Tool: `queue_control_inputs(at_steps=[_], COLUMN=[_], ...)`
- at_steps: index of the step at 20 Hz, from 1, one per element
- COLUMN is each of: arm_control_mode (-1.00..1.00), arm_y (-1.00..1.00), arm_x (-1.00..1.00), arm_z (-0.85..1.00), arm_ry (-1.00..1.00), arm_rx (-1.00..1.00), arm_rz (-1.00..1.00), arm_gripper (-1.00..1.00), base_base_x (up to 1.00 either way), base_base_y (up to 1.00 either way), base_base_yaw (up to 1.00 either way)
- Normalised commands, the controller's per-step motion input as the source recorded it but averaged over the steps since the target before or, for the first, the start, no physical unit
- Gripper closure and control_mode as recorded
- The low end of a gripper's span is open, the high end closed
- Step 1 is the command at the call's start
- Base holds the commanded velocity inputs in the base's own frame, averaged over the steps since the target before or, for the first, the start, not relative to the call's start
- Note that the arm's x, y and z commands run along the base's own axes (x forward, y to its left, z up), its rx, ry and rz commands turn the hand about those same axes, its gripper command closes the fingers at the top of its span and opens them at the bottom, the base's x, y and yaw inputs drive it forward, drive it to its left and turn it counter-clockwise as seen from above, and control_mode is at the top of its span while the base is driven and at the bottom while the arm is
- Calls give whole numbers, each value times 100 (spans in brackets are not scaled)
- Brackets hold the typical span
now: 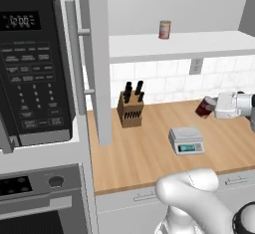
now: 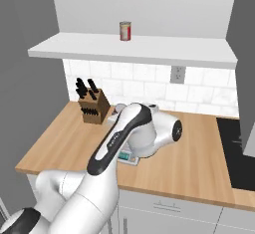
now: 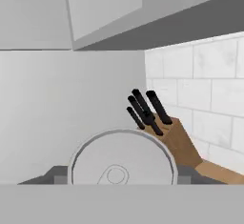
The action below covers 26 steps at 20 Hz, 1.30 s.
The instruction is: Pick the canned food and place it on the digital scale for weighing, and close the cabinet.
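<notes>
Wooden worktop [image 1: 149, 153] w/ digital scale [image 1: 186, 140] on it; jaws holding the canned food [image 1: 204, 107] tilted, above and right of the scale. Cabinet [image 1: 97, 58] door open.

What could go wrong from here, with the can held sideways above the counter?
The canned food sits tilted in the pincer, off to the side of the digital scale; set down at that angle, it may tip or roll off the platform. The knife block stands close by, so a wide swing might clip it. The cabinet door is open and easily forgotten.
</notes>
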Motion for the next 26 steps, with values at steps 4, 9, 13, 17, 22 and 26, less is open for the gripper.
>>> queue_control_inputs(at_steps=[4, 9, 13, 17, 22, 26], arm_control_mode=[-100, -100, -100, -100, -100, -100], arm_y=[2, 13, 19, 3, 11, 2], arm_x=[38, 40, 33, 5, 0, 5], arm_z=[-68, -37, -45, -12, -10, -23], arm_ry=[9, -6, 0, 0, 0, 10], arm_rx=[-8, -7, -16, -11, -11, -10], arm_rz=[10, 3, 1, 0, 0, -6], arm_gripper=[100, 100, 100, 100, 100, 100], base_base_x=[0, 0, 0, 0, 0, 0], base_base_y=[0, 0, 0, 0, 0, 0], base_base_yaw=[0, 0, 0, 0, 0, 0])
